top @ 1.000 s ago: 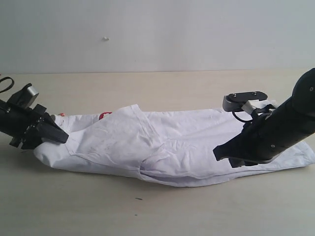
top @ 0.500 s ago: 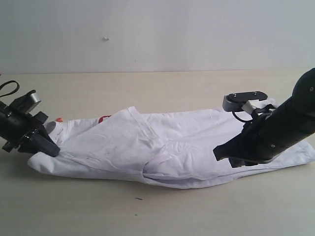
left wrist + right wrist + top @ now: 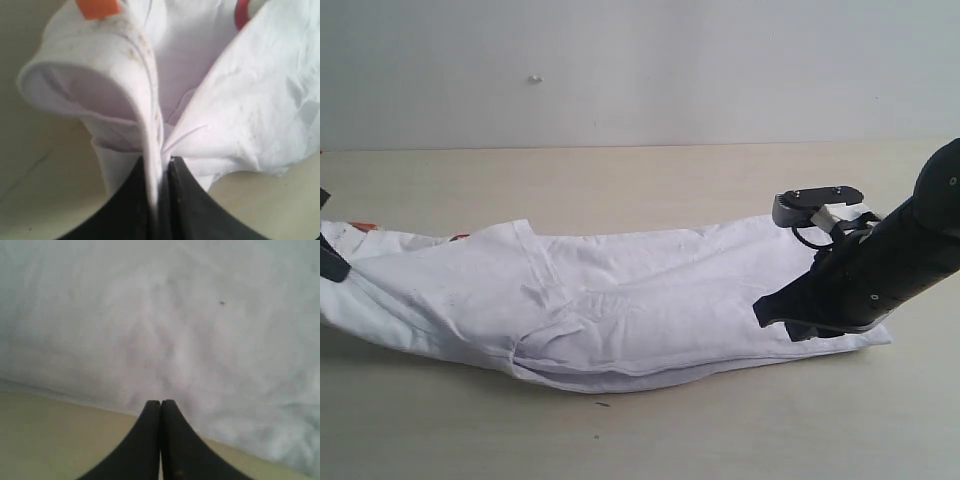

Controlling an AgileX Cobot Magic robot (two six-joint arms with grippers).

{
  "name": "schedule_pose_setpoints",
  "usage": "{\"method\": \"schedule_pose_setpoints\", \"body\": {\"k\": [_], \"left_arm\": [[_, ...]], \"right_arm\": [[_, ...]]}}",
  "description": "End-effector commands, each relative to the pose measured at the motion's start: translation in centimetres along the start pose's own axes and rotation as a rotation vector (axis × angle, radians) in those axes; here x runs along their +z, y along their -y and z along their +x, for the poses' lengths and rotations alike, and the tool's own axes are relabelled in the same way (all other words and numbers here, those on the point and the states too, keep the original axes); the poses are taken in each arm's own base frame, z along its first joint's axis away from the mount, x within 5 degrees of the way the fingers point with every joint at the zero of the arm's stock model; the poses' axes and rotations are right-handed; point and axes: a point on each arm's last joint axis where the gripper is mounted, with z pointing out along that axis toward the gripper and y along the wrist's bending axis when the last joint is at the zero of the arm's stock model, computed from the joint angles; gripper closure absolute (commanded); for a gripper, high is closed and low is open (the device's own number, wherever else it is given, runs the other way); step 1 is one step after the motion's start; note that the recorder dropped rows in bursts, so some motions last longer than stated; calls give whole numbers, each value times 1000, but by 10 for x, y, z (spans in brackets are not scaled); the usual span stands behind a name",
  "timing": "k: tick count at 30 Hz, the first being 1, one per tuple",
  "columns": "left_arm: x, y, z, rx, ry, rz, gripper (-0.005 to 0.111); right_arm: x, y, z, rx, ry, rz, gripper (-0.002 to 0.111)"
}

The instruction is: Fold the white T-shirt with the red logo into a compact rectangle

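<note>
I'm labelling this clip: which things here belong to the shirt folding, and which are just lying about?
Job: white T-shirt, red logo, left gripper clamped on the shirt, right gripper.
Lying about: only a dark speck on the table.

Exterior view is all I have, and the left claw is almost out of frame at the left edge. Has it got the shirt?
Observer: Yes. The left wrist view shows the left claw shut on a pinched fold of the white T-shirt.
Operator: Which part of the shirt?
Observer: Near the collar. The orange neck tag shows on the rolled fold that runs down into the claw.
Operator: Right claw gripping too?
Observer: No. The right wrist view shows the right claw shut with no cloth pinched in it. Its tips are over the shirt's edge, next to bare table.
</note>
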Motion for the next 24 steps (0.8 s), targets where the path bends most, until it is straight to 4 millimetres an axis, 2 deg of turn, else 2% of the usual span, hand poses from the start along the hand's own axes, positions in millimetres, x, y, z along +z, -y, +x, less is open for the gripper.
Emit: {"method": "schedule_pose_setpoints", "body": {"k": [1, 8, 12, 24], "left_arm": [[-29, 11, 3, -3, 79, -12, 107], [-47, 27, 5, 15, 144, 0, 107], [-54, 43, 1, -3, 214, 115, 107], [-35, 88, -8, 61, 222, 250, 107]], "right_arm": [[0, 1, 2, -11, -5, 2, 108], [0, 0, 3, -9, -18, -4, 108], [0, 0, 3, -9, -18, -4, 108], [0, 0, 2, -4, -13, -5, 108]]}}
